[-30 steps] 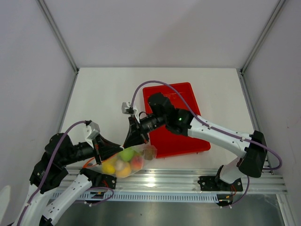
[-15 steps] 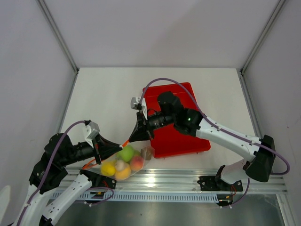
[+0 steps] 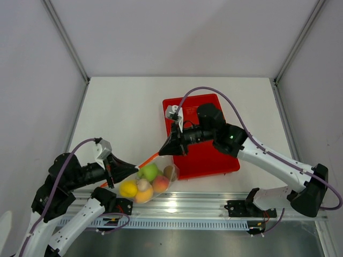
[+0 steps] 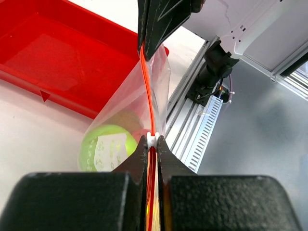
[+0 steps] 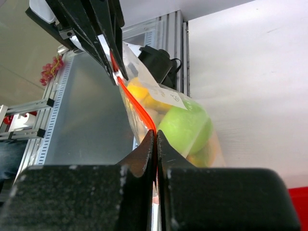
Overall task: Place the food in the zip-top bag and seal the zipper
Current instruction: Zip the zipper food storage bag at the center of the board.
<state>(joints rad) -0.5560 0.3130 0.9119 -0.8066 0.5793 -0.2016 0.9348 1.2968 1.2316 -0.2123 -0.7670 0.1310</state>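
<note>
Status: the loading step appears complete. The food (image 3: 140, 187) sits inside the zip-top bag (image 3: 170, 181) at lower centre of the top view, by the near edge of the bench (image 3: 118, 112). A green apple (image 4: 107, 147), a yellow piece, a peach-coloured piece and a brown piece are identifiable thru the film. No loose piece shows on the red tray (image 3: 211, 158) or on the bench. Sealing step: judged to be in progress. The zipper (image 3: 147, 160) runs as a taut diagonal from lower left toward centre of the top view, held at its upper-right end and partway along. Left pincer (image 4: 151, 141): closed partway along the strip, w/ a small white part showing at its tips. Right pincer (image 5: 155, 136): closed on the upper-right end, just beside the tray's left edge. Both wrist views show the strip betw. the pincers as one thin line, w/ the bag walls spreading apart only below it. This suggests the span is pressed together, but full engagement cannot be confirmed, and the portions inside the jaws are hidden. Remaining: verify closure along the whole length, then release the bag.
</note>
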